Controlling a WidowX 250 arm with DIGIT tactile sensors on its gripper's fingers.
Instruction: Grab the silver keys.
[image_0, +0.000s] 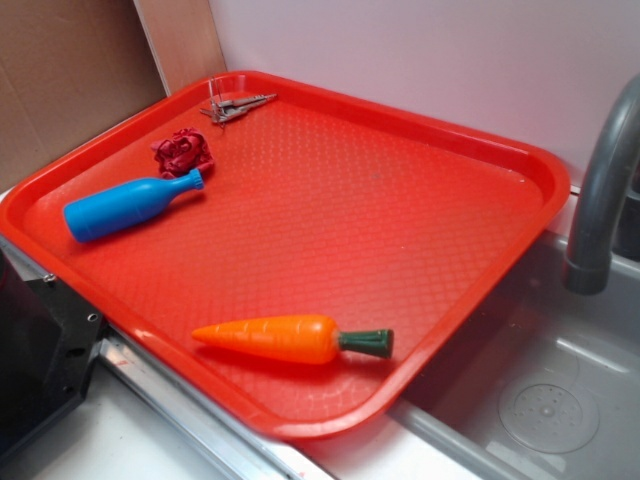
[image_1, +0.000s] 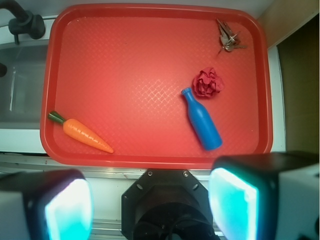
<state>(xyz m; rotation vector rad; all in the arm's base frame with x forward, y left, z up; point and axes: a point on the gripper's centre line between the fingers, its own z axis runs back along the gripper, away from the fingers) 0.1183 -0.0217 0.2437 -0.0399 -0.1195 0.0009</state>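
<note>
The silver keys (image_0: 235, 106) lie in the far left corner of the red tray (image_0: 420, 180); in the wrist view the keys (image_1: 228, 36) sit at the tray's (image_1: 125, 65) top right corner. My gripper (image_1: 150, 200) is open and empty, its two pads with cyan faces wide apart at the bottom of the wrist view. It hangs high above the tray's near edge, far from the keys. The gripper does not show in the exterior view.
A red knobbly lump (image_0: 182, 152) (image_1: 208, 83) lies near the keys. A blue bottle (image_0: 125, 207) (image_1: 202, 120) lies beside it. An orange carrot (image_0: 290, 338) (image_1: 82, 134) lies at the tray's front. A grey faucet (image_0: 600, 200) and sink (image_0: 560, 400) stand to the right.
</note>
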